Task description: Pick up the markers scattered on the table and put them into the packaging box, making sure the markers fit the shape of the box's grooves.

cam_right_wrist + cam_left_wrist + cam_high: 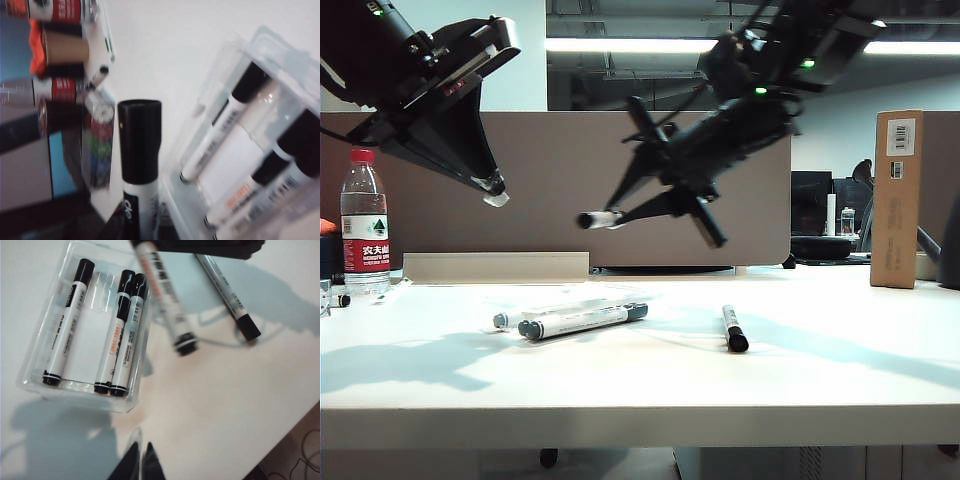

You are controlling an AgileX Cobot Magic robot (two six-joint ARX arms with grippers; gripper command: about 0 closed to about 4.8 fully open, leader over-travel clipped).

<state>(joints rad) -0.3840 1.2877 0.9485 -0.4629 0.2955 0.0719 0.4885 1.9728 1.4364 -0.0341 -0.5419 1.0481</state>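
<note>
Six markers in all, one lying by the water bottle. At 9 o'clock in the exterior view, at the far edge of the surface [440, 370]: water bottle [365, 225] with red cap and label. Up at 10 o'clock, well clear of the surface: left fingers [492, 186] [131, 465], pressed nearly together, pinching nothing.

Left of centre on the surface: clear box [560, 303] [80, 401] [235, 47]. Inside, seen from both wrist cameras: three markers [67, 322] [220, 127] lying lengthwise in the grooves, black caps all toward one end. One alone by a side wall, then a bare groove, then two touching side by side against the other wall.

At 12 o'clock from the box, in the air: fourth marker [600, 218] [167, 300] [140, 165], roughly level, pinched near its cap end by the right fingers [655, 205], black cap pointing toward the wrist camera.

At 3 o'clock from the box, apart from it: fifth marker [734, 328] [227, 290] flat on the surface, touched by nothing, cap toward the front edge.

Far off at 3 o'clock, standing upright: tall cardboard carton [897, 200] with barcode labels.
</note>
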